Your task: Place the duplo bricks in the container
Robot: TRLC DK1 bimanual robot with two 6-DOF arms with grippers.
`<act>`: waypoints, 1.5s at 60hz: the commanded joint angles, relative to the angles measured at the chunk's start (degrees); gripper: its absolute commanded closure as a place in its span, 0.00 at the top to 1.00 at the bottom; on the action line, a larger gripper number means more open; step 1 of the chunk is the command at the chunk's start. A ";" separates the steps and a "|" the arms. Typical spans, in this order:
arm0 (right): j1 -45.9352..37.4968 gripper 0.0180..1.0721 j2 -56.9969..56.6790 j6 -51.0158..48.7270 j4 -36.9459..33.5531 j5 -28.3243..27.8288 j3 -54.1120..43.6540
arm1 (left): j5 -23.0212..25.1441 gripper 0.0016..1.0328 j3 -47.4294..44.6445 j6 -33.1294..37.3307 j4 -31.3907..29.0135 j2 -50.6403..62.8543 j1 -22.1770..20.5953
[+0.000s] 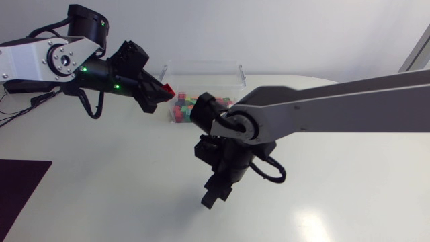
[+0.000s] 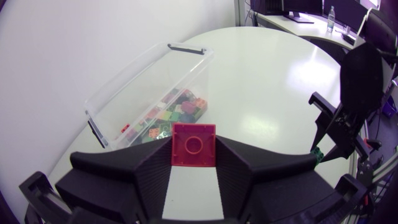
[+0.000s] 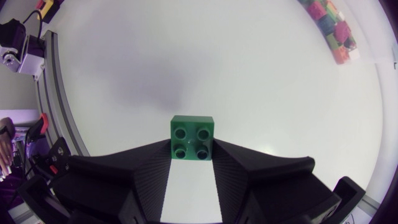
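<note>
My left pincer (image 1: 156, 93) is clamped on a red brick (image 2: 194, 144), just left of the clear container (image 1: 201, 70) at the far side. My right pincer (image 1: 213, 193) is clamped on a green brick (image 3: 192, 137), nearer, over the table (image 1: 322, 195).

The container (image 2: 146, 84) is clear, glossy plastic. The red brick (image 2: 193, 144) and green brick (image 3: 192, 137) are smooth, hard plastic with a slight shine. The left gripper (image 2: 193, 152) and right gripper (image 3: 191, 152) are matt black, with finely ribbed inner faces. The table (image 3: 186, 56) is white, smooth and softly reflective.
</note>
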 commanded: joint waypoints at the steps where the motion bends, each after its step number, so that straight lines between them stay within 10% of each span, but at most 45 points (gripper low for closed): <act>1: -1.52 0.36 -3.17 0.32 -1.53 0.53 1.52 | -0.73 0.32 3.48 -4.41 2.52 2.53 -0.30; 54: -14.87 0.36 -6.07 2.08 12.71 -1.49 13.74 | -11.36 0.37 22.99 -19.80 16.24 24.59 -1.70; 63: -15.40 0.36 -5.11 2.43 16.66 -1.49 14.18 | -15.32 0.97 24.49 -20.41 16.24 26.26 -2.58; 90: -18.13 0.36 0.87 2.69 27.12 -0.26 18.57 | -16.37 0.96 15.43 -24.54 18.34 7.45 0.23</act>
